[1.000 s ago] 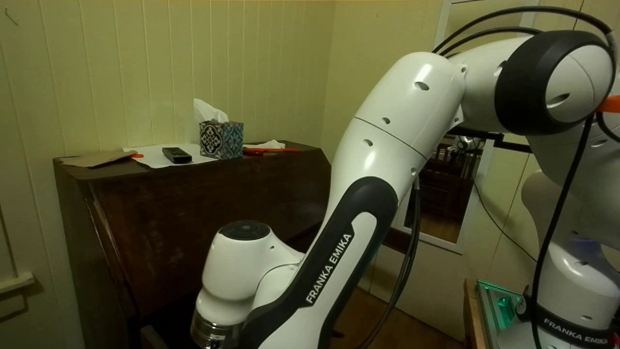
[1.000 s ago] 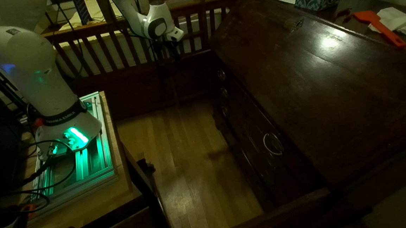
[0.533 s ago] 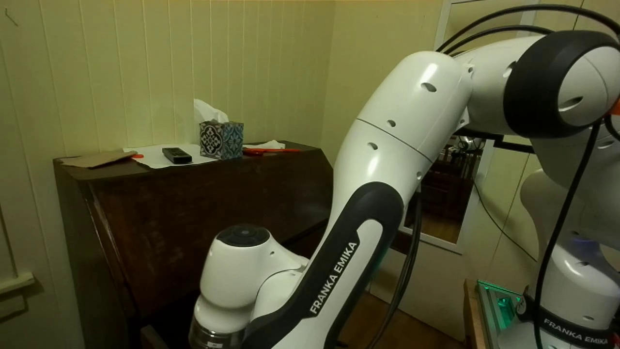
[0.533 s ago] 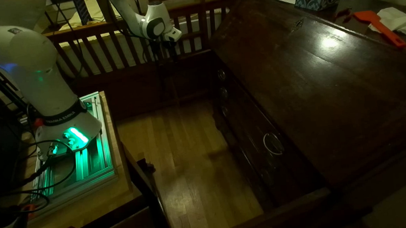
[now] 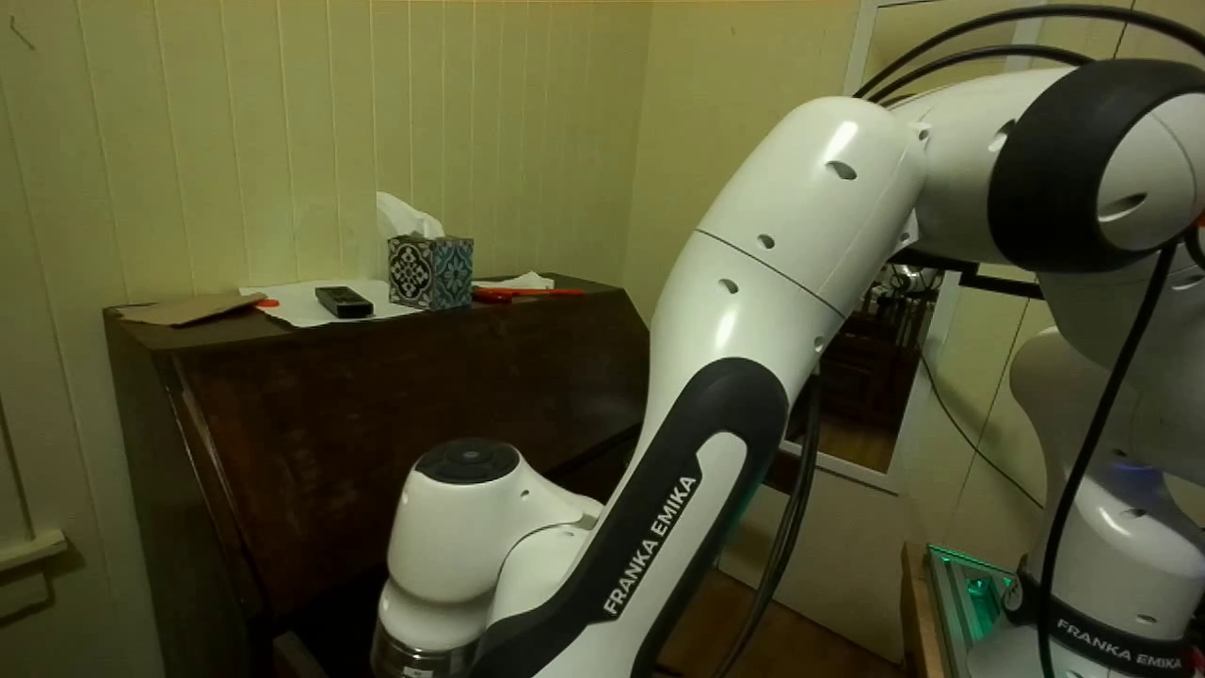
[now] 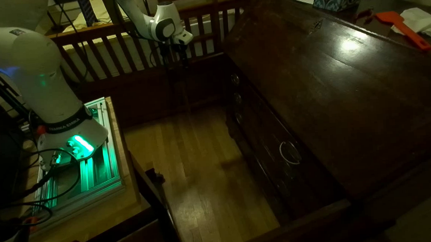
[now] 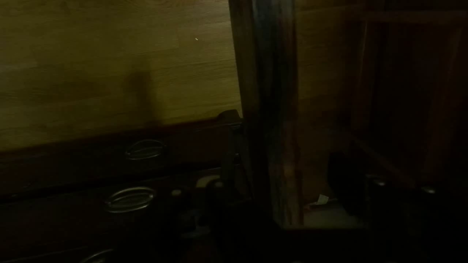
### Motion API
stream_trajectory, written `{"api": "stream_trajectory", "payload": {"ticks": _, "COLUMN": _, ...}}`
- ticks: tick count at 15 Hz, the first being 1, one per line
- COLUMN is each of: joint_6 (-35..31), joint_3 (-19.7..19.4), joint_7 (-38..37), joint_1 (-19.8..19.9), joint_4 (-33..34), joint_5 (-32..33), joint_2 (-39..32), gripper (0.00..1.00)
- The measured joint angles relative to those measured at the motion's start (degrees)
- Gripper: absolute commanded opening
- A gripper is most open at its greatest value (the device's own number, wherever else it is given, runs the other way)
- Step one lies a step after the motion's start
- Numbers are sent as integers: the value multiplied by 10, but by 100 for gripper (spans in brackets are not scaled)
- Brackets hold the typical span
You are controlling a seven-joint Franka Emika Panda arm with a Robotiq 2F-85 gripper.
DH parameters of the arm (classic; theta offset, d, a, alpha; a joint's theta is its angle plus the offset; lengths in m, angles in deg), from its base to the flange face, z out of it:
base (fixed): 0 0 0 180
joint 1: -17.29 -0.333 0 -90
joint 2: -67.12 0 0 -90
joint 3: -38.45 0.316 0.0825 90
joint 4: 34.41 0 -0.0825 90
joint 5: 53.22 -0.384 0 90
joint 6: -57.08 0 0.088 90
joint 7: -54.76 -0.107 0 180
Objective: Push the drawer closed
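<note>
The dark wooden desk (image 6: pixel 347 79) has drawer fronts (image 6: pixel 265 133) with oval metal handles (image 7: pixel 130 199). These fronts look flush with the desk. In the wrist view a long narrow wooden piece (image 7: pixel 270 91) juts out from the desk over the floor; whether it is the drawer I cannot tell. My gripper (image 7: pixel 287 171) is open, its dark fingers wide apart, with this piece showing in the gap. Whether it touches I cannot tell. In an exterior view the gripper (image 6: pixel 175 61) hangs near the desk's far front corner; in the other view its fingers are out of frame.
Another wooden board (image 6: pixel 296 226) sticks out at the desk's near end. A slatted wooden rail (image 6: pixel 121 52) stands behind the gripper. A tissue box (image 5: pixel 430 273), a remote (image 5: pixel 344 301) and a red spatula (image 6: pixel 402 31) lie on the desk top. Wooden floor (image 6: pixel 189 175) lies between desk and robot base.
The arm has sunk slightly and my hand has drawn back a little, away from the desk front. Most of this came in the first half second. The desk and its contents look the same.
</note>
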Motion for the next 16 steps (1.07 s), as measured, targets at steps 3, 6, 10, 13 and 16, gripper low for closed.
{"api": "stream_trajectory", "payload": {"ticks": 3, "joint_6": 12, "joint_3": -2, "joint_7": -3, "joint_1": -2, "joint_4": 1, "joint_5": 1, "joint_2": 0, "gripper": 59}}
{"api": "stream_trajectory", "payload": {"ticks": 6, "joint_6": 29, "joint_3": -2, "joint_7": -4, "joint_1": -3, "joint_4": 7, "joint_5": 2, "joint_2": 1, "gripper": 54}}
{"api": "stream_trajectory", "payload": {"ticks": 10, "joint_6": 61, "joint_3": -5, "joint_7": -7, "joint_1": -3, "joint_4": 17, "joint_5": 11, "joint_2": 3, "gripper": 41}}
{"api": "stream_trajectory", "payload": {"ticks": 13, "joint_6": 91, "joint_3": -7, "joint_7": -11, "joint_1": -3, "joint_4": 30, "joint_5": 26, "joint_2": 3, "gripper": 41}}
{"api": "stream_trajectory", "payload": {"ticks": 16, "joint_6": 113, "joint_3": -9, "joint_7": -16, "joint_1": -3, "joint_4": 41, "joint_5": 42, "joint_2": 3, "gripper": 37}}
